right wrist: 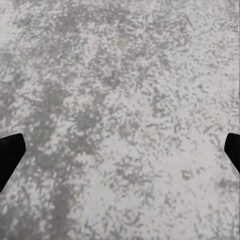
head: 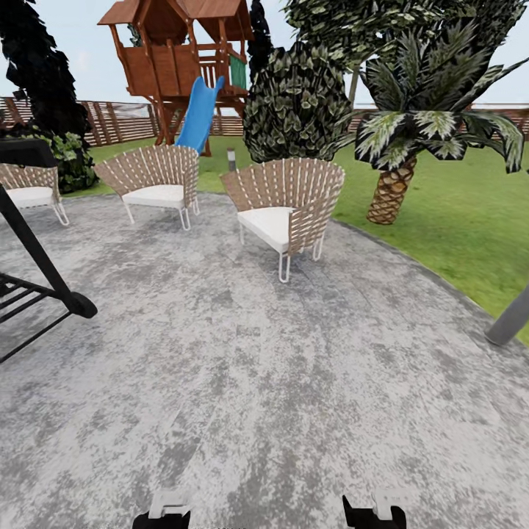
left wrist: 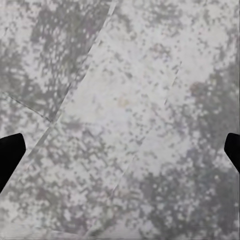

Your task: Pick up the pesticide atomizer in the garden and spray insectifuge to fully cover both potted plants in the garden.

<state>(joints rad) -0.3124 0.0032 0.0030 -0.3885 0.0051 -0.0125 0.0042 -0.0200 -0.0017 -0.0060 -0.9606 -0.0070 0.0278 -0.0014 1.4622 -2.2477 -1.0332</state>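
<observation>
the garden's round patio (head: 242,382) spreads mottled grey and white underfoot, edged on the right by green lawn (head: 455,220). three woven chairs with white cushions stand on its far side: one near the middle (head: 286,209), one further left (head: 156,182), one at the left edge (head: 29,189). behind them a wooden play tower (head: 184,51) with a blue slide (head: 200,114) stands before a brown slatted fence (head: 110,121). a palm (head: 411,132) with a scaly trunk grows on the right. a black frame (head: 37,279) juts in from the left.

the left gripper (head: 168,510) and right gripper (head: 376,510) sit low at the near edge, pointing down at the paving. in each wrist view the fingertips (left wrist: 10,155) (right wrist: 10,155) are spread wide, with bare paving between them and nothing held.
</observation>
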